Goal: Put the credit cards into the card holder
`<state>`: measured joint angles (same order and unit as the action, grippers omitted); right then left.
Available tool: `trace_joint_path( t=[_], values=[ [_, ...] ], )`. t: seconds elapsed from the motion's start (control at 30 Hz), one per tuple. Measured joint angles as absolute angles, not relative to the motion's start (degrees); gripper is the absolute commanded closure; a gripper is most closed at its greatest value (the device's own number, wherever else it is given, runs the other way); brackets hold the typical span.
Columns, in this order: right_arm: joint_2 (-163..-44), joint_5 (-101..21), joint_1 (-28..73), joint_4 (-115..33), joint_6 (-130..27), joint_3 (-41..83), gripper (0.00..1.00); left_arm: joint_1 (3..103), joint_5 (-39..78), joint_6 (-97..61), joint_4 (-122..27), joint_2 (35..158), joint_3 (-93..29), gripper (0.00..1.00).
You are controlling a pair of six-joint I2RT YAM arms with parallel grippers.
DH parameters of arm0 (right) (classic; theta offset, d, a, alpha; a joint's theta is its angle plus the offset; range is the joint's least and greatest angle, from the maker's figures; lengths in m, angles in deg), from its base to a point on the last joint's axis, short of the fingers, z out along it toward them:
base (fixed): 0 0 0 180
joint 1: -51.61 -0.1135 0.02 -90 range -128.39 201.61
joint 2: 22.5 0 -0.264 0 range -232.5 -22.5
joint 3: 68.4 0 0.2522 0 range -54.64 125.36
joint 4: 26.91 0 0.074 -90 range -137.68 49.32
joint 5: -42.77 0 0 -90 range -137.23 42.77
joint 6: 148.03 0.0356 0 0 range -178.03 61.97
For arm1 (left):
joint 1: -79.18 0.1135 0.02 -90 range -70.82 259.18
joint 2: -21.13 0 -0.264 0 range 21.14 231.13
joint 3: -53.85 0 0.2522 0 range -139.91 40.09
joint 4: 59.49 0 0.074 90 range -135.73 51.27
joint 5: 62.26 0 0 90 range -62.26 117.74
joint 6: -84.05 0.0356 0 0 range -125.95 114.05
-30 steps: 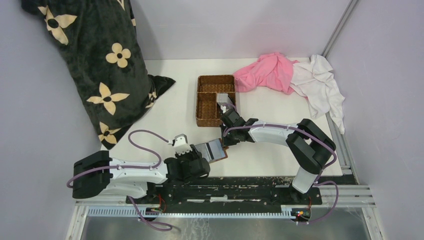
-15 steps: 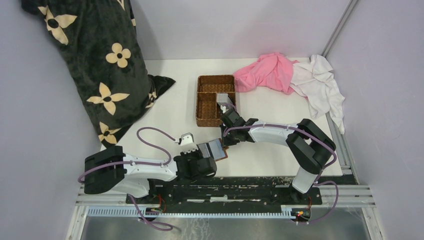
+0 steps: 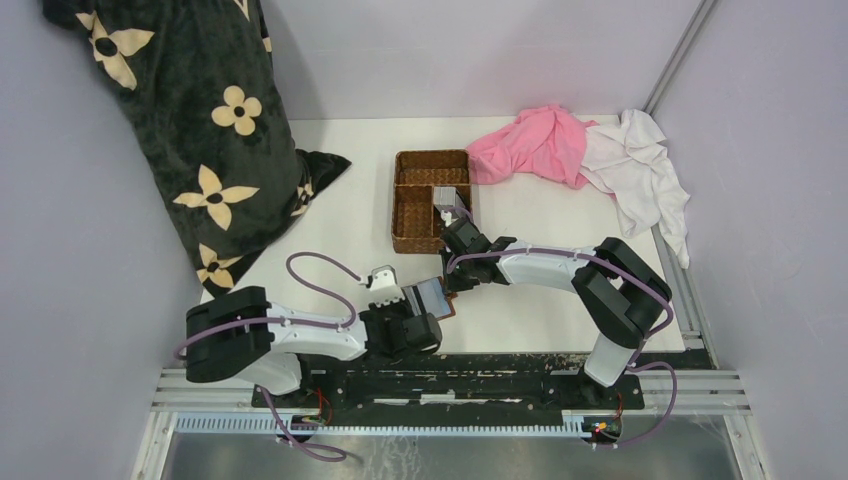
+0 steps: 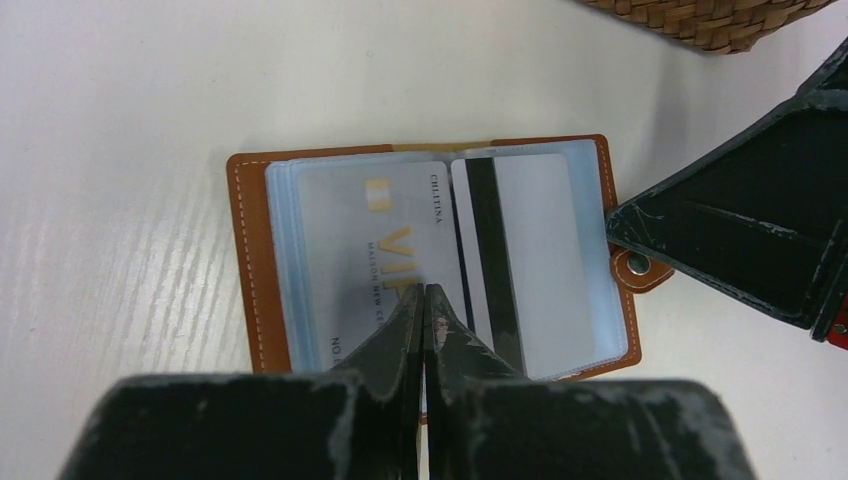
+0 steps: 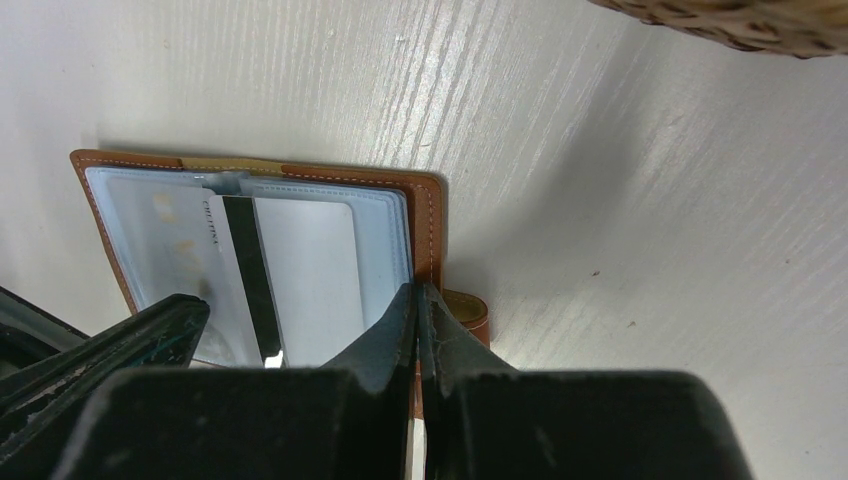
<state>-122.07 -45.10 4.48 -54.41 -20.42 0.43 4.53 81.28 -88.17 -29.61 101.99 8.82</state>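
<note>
Near the tabletop's [image 3: 350,185] front, the card holder [image 4: 245,260] lies open, two credit cards [image 4: 370,240] sleeved; I judge more remain in the basket [image 3: 415,215]. Left gripper [image 4: 424,300] and right gripper [image 5: 416,300] are both pinched together.

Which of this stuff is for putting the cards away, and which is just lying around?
For the job:
- the open brown card holder
- the VIP card and the dark-striped card lying in it
- the grey cards waiting in the wicker basket

Just lying about:
- the pink cloth
- the white cloth
- the black flowered cushion
</note>
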Motion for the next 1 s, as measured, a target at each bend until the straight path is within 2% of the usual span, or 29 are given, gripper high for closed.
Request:
trace_joint_path(
  t=[1.0],
  values=[
    [-122.05, -44.90, 4.48, -54.37, -20.84, 0.43, 0.95, 4.62, 81.26, -84.23, -34.66, 108.29, 5.19, 0.97]
  ],
)
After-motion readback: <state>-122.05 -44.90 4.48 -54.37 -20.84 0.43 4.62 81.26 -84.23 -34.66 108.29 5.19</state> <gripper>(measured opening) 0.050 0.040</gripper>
